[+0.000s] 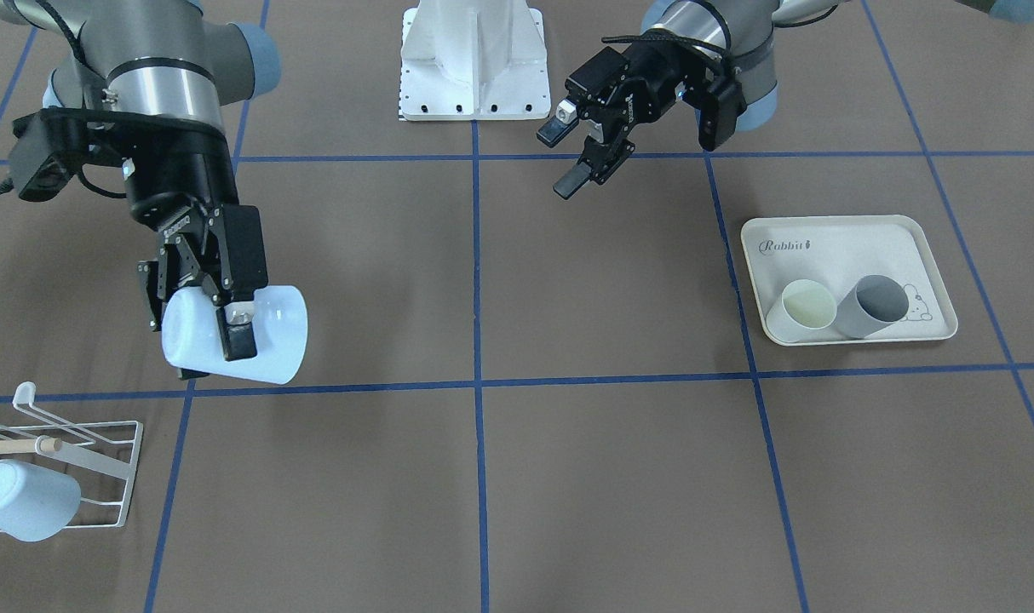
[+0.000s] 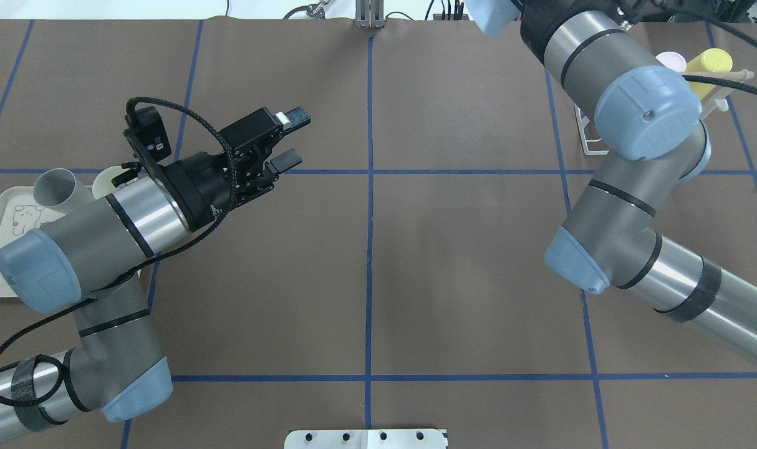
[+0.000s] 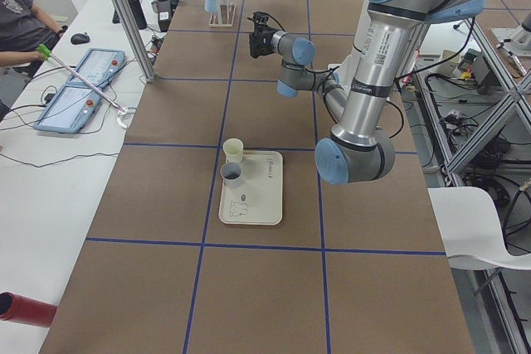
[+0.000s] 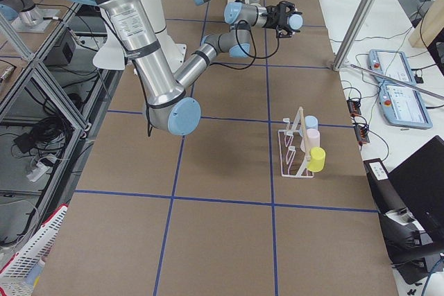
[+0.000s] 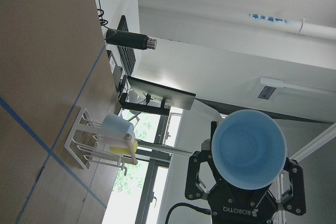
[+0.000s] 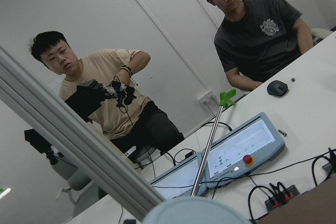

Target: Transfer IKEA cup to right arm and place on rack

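2 cups on tray, 3 on rack

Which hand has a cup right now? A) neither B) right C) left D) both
B: in the front-facing view the right hand is shut on the pale blue cup, above the table, while the left hand is open and empty.
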### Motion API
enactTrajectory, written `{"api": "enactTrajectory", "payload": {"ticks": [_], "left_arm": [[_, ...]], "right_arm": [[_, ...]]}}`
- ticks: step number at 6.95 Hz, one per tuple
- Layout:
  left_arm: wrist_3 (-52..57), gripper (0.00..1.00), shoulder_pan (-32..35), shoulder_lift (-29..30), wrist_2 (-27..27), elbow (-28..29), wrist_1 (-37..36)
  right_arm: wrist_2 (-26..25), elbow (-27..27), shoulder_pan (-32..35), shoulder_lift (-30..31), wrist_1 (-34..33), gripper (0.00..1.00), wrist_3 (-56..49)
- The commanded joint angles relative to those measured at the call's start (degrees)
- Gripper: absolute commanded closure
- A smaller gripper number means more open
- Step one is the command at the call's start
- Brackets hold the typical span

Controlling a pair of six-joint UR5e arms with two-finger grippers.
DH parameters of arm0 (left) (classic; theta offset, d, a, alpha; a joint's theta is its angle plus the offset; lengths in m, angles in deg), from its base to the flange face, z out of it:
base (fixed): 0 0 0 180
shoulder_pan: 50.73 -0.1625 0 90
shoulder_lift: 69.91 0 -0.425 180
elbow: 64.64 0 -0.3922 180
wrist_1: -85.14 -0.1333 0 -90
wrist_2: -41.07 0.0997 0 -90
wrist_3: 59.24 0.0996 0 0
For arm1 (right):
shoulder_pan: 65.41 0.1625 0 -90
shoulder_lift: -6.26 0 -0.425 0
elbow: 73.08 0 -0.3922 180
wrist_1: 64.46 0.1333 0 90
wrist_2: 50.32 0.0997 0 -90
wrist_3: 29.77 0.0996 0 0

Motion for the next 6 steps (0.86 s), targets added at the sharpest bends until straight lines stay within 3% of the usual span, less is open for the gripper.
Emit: {"api": "enactTrajectory", "payload": {"ticks": [1,5,6], "left_arm": [[4.6,0.0,0.9,-0.5,-0.1,-5.1,-12.6],[5.2,0.0,1.8,-2.3,-1.1,-6.0,-16.4],[5.2,0.0,1.8,-3.3,-1.7,-6.1,-16.7]], "right_arm": [[-3.4,-0.3,2.3,5.5,-2.8,1.0,-8.7],[-3.2,-6.1,8.7,25.2,-2.0,1.0,-30.1],[-3.0,-6.8,9.2,30.1,2.2,1.0,-32.0]]}}
